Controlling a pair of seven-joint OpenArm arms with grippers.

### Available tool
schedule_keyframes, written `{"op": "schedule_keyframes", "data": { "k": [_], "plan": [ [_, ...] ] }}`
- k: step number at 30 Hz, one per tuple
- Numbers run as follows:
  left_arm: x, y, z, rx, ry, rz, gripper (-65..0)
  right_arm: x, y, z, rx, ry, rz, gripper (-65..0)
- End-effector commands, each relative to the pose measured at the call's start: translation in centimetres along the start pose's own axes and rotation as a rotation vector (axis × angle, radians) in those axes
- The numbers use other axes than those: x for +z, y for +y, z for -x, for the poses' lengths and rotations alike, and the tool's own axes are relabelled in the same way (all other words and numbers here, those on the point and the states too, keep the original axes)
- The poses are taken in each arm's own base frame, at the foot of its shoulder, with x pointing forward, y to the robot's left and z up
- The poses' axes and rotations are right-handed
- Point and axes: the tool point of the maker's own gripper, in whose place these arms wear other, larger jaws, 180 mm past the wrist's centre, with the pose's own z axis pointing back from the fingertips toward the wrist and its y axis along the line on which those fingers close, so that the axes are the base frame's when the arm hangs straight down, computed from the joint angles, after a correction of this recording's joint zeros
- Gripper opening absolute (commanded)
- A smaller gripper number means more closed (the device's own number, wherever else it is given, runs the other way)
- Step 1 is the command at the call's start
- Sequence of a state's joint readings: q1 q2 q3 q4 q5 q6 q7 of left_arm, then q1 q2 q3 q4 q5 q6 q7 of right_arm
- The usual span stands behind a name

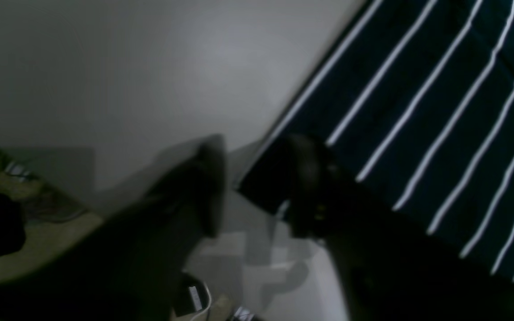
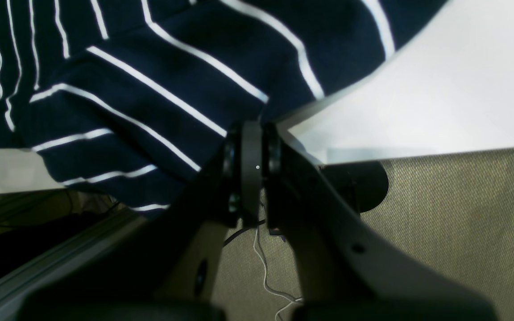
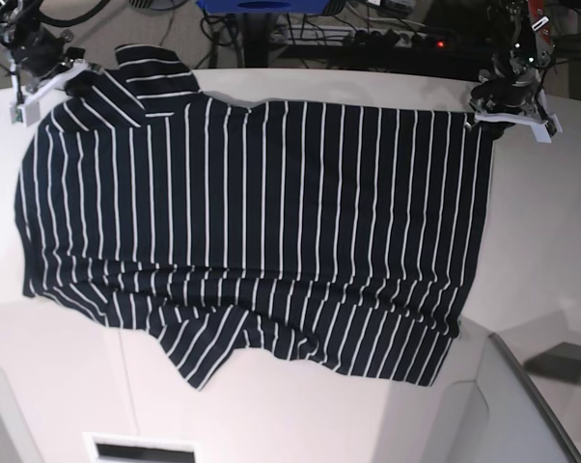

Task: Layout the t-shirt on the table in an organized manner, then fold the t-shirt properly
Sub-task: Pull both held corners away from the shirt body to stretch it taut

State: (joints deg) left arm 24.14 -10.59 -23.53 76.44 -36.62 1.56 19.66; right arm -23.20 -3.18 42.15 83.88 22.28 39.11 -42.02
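Note:
The dark navy t-shirt [image 3: 252, 222] with thin white stripes lies spread nearly flat across the off-white table [image 3: 541, 241], its lower hem rumpled toward the near edge. At the far left, my right gripper [image 3: 64, 77] is on the sleeve. In the right wrist view its fingers [image 2: 252, 129] are shut on a fold of the striped cloth [image 2: 150, 67] at the table edge [image 2: 440, 89]. At the far right corner sits my left gripper [image 3: 493, 108]. The blurred left wrist view shows its jaws [image 1: 257, 178] apart, with a dark corner of the shirt [image 1: 417, 111] between them.
Cables and dark equipment [image 3: 368, 34] crowd the space behind the table's far edge. Olive carpet [image 2: 462, 214] and loose white wires [image 2: 266, 276] lie below the table edge. A seam line [image 3: 479, 376] runs down the near right of the tabletop.

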Motion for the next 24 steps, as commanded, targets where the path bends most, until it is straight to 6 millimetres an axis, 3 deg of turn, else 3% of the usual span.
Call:
{"op": "schedule_keyframes", "data": {
  "k": [1, 4, 9, 20, 24],
  "plan": [
    [0.1, -0.1, 1.9, 0.012, 0.077, 0.006, -53.2, 0.3, -0.1, -0.8, 0.014, -0.029, -0.003, -64.2],
    [0.1, 0.1, 2.0, 0.016, 0.080, 0.001, -65.0, 0.3, -0.1, -0.8, 0.015, -0.028, -0.004, -64.2],
    [0.7, -0.1, 1.3, 0.006, 0.061, 0.014, -65.0, 0.7, -0.1, -1.3, 0.031, -0.041, 0.004, -64.2],
    [6.0, -2.8, -2.2, -0.099, -0.056, 0.107, -65.0, 4.8, -0.2, -2.5, 0.170, 0.010, 0.089, -64.2],
    [7.8, -1.6, -4.8, -0.099, -0.130, 0.077, -65.0, 6.6, -0.2, -2.4, 0.216, 0.019, 0.123, -64.2]
  ]
}}
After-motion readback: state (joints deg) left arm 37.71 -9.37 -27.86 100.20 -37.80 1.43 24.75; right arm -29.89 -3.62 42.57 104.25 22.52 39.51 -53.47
